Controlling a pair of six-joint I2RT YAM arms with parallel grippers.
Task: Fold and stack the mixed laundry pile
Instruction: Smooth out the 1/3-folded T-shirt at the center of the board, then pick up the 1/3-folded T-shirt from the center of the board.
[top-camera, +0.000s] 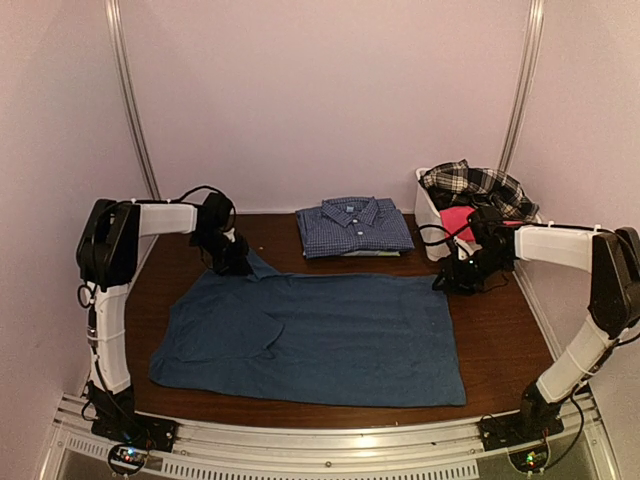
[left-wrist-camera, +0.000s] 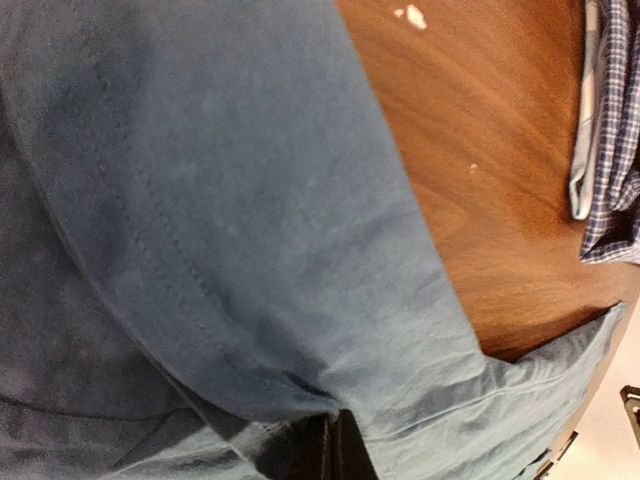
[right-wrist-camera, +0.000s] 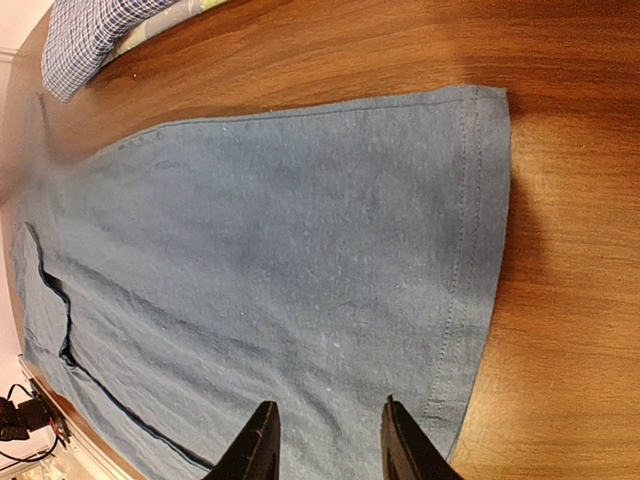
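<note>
A dark blue T-shirt (top-camera: 320, 335) lies spread flat on the wooden table (top-camera: 500, 340). My left gripper (top-camera: 232, 262) is at its far left corner, shut on a pinch of the blue fabric; in the left wrist view the cloth (left-wrist-camera: 230, 200) bunches over the closed fingers (left-wrist-camera: 335, 445). My right gripper (top-camera: 452, 280) hovers at the shirt's far right corner. Its fingers stand open over the stitched hem (right-wrist-camera: 460, 300), with nothing between them (right-wrist-camera: 325, 440). The rest of the laundry pile, a black-and-white plaid shirt (top-camera: 475, 182) and a pink piece (top-camera: 458, 220), sits in the white bin (top-camera: 432, 215).
A folded blue checked shirt (top-camera: 355, 225) rests at the back centre of the table, also visible in the left wrist view (left-wrist-camera: 610, 150) and the right wrist view (right-wrist-camera: 90, 30). The bin stands at the back right, just behind my right arm.
</note>
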